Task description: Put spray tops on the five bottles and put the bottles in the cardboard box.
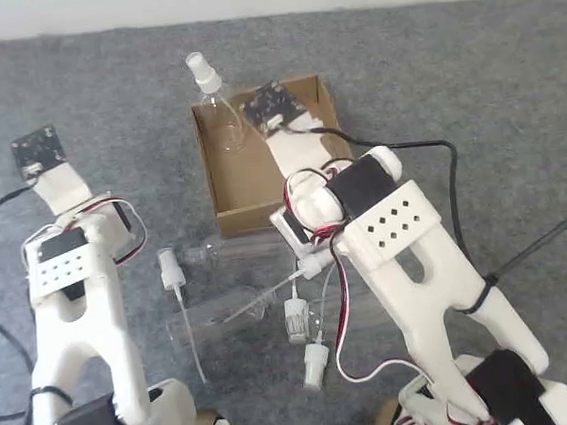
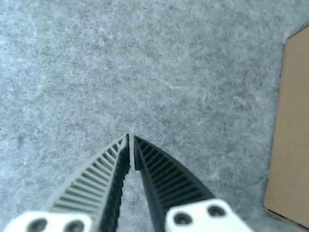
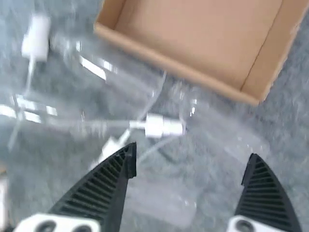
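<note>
One capped bottle (image 1: pixel 222 113) sits propped in the cardboard box (image 1: pixel 249 219) as the right claw (image 3: pixel 191 153) hangs wide open over loose bottles (image 1: pixel 229 250) and spray tops (image 3: pixel 161 126) on the surface (image 1: pixel 451 76), likely needing a grasp next; the left claw (image 2: pixel 131 140) is nearly closed, empty.

I see 1 cardboard box (image 1: pixel 250 180). The bottles I can count for sure are 5: 1 capped bottle (image 1: pixel 219 113) inside the box and 4 open ones lying outside it, among them the far bottle (image 1: pixel 237 249) and the near bottle (image 1: pixel 218 317). They are clear, so I cannot tell if there are more. Loose spray tops are 4: first top (image 1: pixel 171 268), second top (image 1: pixel 314 264), third top (image 1: pixel 296 318), fourth top (image 1: pixel 316 364). Robot arms are 2: left arm (image 1: pixel 70 293), right arm (image 1: pixel 418 250).
</note>
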